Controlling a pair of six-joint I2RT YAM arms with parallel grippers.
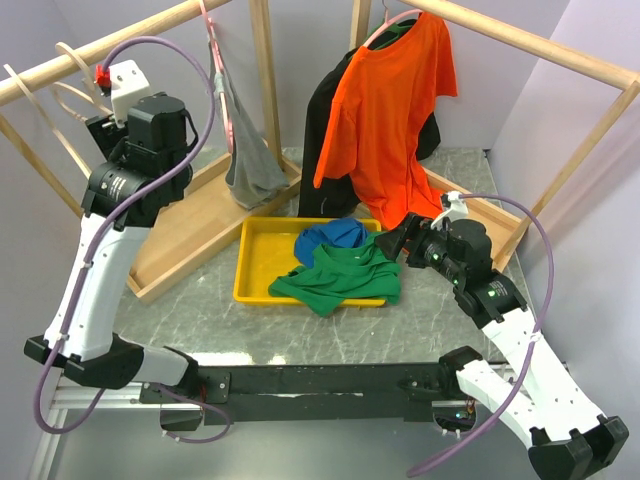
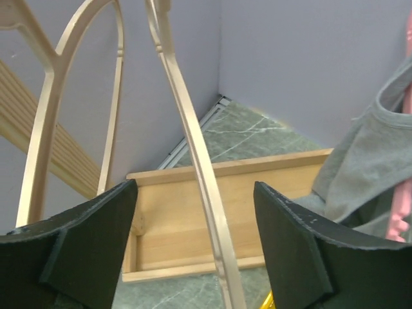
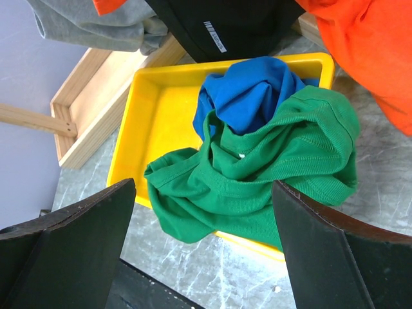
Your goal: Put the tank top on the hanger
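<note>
Found the tank top (image 1: 342,275) crumpled over the 4 o'clock corner of the yellow tray (image 1: 255,268), partly covering the blue garment (image 1: 330,238); not yet lifted. Noted the right gripper (image 3: 203,187) at 3 o'clock of the heap, spread wide and aimed at the folds, holding nothing; presumably staged for pickup. Noted the left gripper (image 2: 194,190) raised toward 10 o'clock at the rail (image 1: 100,48), likewise spread, straddling one arm of the hanger (image 2: 191,138) with no contact seen; judged positioned to take it down first.
</note>
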